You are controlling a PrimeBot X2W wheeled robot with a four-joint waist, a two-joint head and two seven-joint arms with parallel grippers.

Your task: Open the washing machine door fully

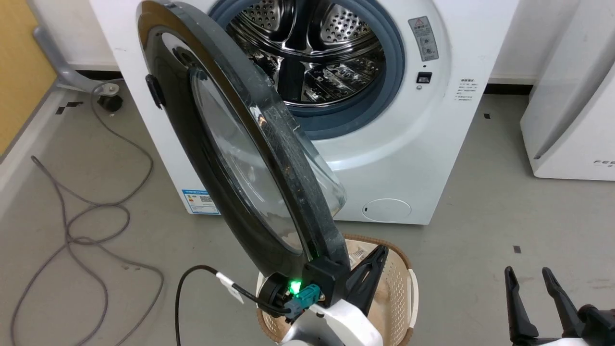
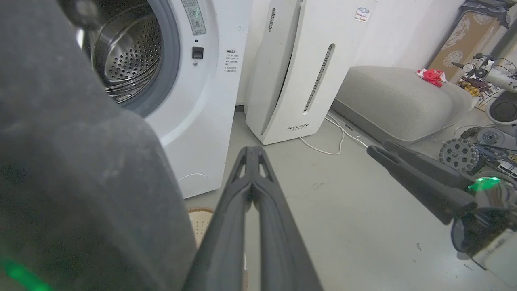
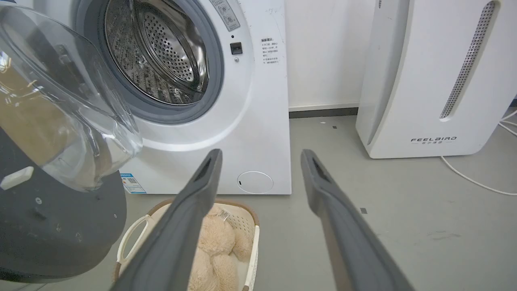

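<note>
Both fingers of the left gripper (image 1: pixel 379 253) lay pressed together on nothing in the head view, low beside the bottom rim of the washing machine door (image 1: pixel 230 158), on the side that faced the drum (image 1: pixel 312 53); whether they touched the rim could not be told. The door stood swung well out from the washing machine (image 1: pixel 399 158), hinged at the robot's left, its edge turned toward the camera. The right gripper (image 1: pixel 528 275) hung at the lower right, fingers apart and empty, well apart from the door, and a laundry basket (image 1: pixel 409 288) sat on the floor near the door's lower edge. In the left wrist view the left gripper (image 2: pixel 252 151) pointed past the machine's front toward the FEELBIRD appliance (image 2: pixel 291 81), with the washing machine door (image 2: pixel 80 169) a dark blurred mass close at its left. In the right wrist view the right gripper (image 3: pixel 261 155) spread wide to the right of the laundry basket (image 3: pixel 253 230), which held a plush toy (image 3: pixel 214 246), and the door's clear bowl bulged at the left, well clear of the grey gasket (image 3: pixel 216 68). Most of the opening looked done: the latch was released, the drum was exposed, and the door stood roughly square to the front. What seemed left was the last stretch of swing toward the robot's left, and the closed left fingers looked placed to push it.
</note>
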